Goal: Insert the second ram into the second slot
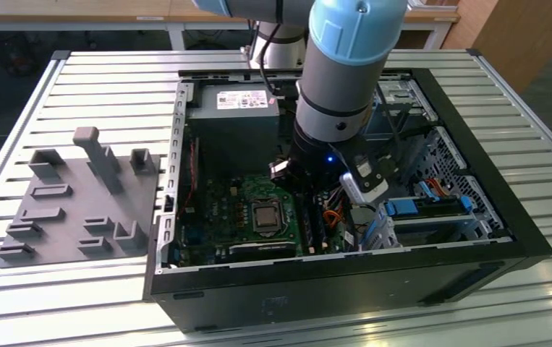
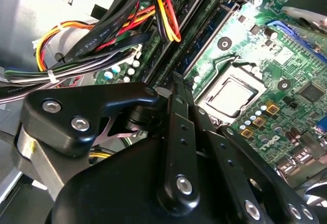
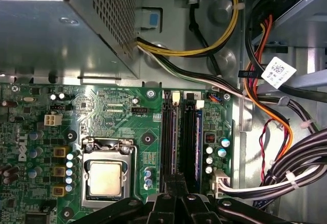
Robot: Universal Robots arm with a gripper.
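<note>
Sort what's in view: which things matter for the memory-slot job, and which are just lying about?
Job:
hand
memory slots
motherboard

Just lying about:
grey fixture tray
power supply
cable bundle
processor socket

The open computer case [image 1: 353, 282] lies flat on the slatted surface [image 1: 82, 72], and the part holder [image 1: 73, 210] sits beside it on the exterior view's left. Inside the case, the power supply [image 1: 237, 101] is at the far end. The motherboard [image 1: 247, 217] lies nearer. The arm [image 1: 338, 94] reaches down just to its right, over the memory slots [image 3: 181, 137], which run beside the processor socket [image 3: 106, 175].
</note>
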